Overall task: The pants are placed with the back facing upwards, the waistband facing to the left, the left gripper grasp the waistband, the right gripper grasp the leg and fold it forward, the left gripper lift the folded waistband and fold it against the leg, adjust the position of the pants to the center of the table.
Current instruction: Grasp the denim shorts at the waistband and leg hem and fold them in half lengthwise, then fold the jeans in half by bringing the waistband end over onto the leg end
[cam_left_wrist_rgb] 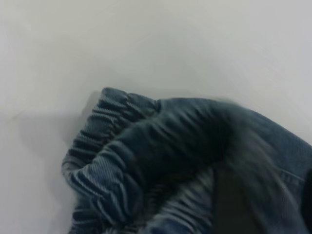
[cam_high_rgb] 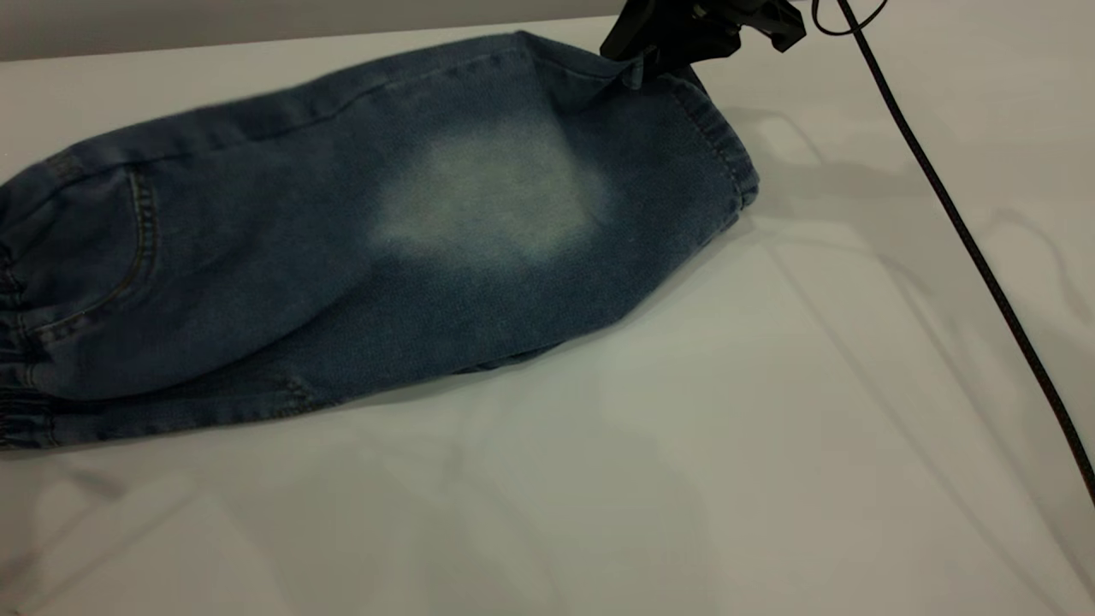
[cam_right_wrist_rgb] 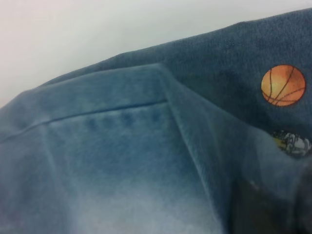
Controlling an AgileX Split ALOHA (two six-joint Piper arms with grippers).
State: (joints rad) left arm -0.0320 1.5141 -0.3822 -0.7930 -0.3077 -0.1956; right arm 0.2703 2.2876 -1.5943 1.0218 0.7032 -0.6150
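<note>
The pants (cam_high_rgb: 385, 257) lie folded lengthwise on the table (cam_high_rgb: 684, 470), with the plain leg (cam_high_rgb: 496, 188) and its pale patch on top. The waistband (cam_high_rgb: 17, 402) is at the left edge. My right gripper (cam_high_rgb: 643, 62) is at the far corner of the leg's hem, shut on the cloth and lifting it slightly. In the right wrist view the gripper (cam_right_wrist_rgb: 273, 195) pinches the hem (cam_right_wrist_rgb: 112, 122), with the basketball print (cam_right_wrist_rgb: 283, 86) on the layer beneath. My left gripper (cam_left_wrist_rgb: 253, 195) is out of the exterior view. Its wrist view shows it open around the bunched cloth by the waistband (cam_left_wrist_rgb: 107, 146).
A black cable (cam_high_rgb: 967, 231) runs diagonally across the right side of the table. Bare tabletop lies in front of and to the right of the pants. The table's far edge runs just behind the pants.
</note>
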